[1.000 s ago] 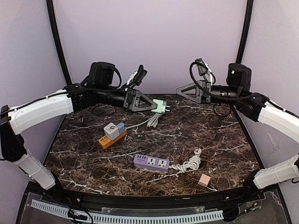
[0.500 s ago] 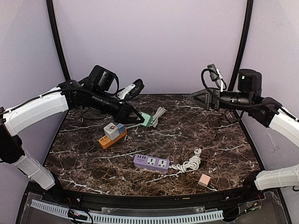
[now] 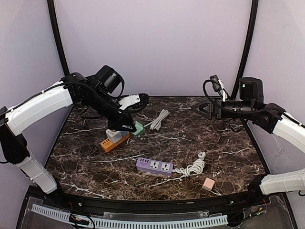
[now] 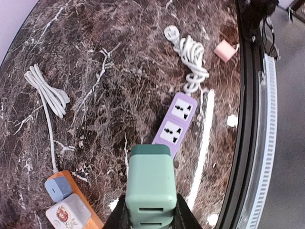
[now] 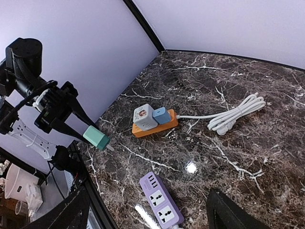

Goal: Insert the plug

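Note:
My left gripper (image 3: 129,128) is shut on a mint-green plug adapter (image 3: 137,128), held in the air above the table just right of the orange power strip (image 3: 114,141). The adapter fills the bottom of the left wrist view (image 4: 150,188), its prongs pointing down and forward, seen in the right wrist view (image 5: 96,138). The purple power strip (image 3: 154,166) with two universal sockets lies at centre front; it also shows in the left wrist view (image 4: 176,121) and the right wrist view (image 5: 161,202). My right gripper (image 3: 199,108) is open and empty, high at the right.
The orange strip holds a white cube adapter (image 3: 112,133) and a blue adapter (image 3: 123,130), with its white coiled cord (image 3: 159,119) behind. The purple strip's coiled cord (image 3: 191,167) lies to its right. A pink adapter (image 3: 208,184) sits at front right.
My left arm has swung down and toward the near left, carrying the green adapter from above the table's back to high in the air right of the orange strip. My right arm has drawn back slightly.

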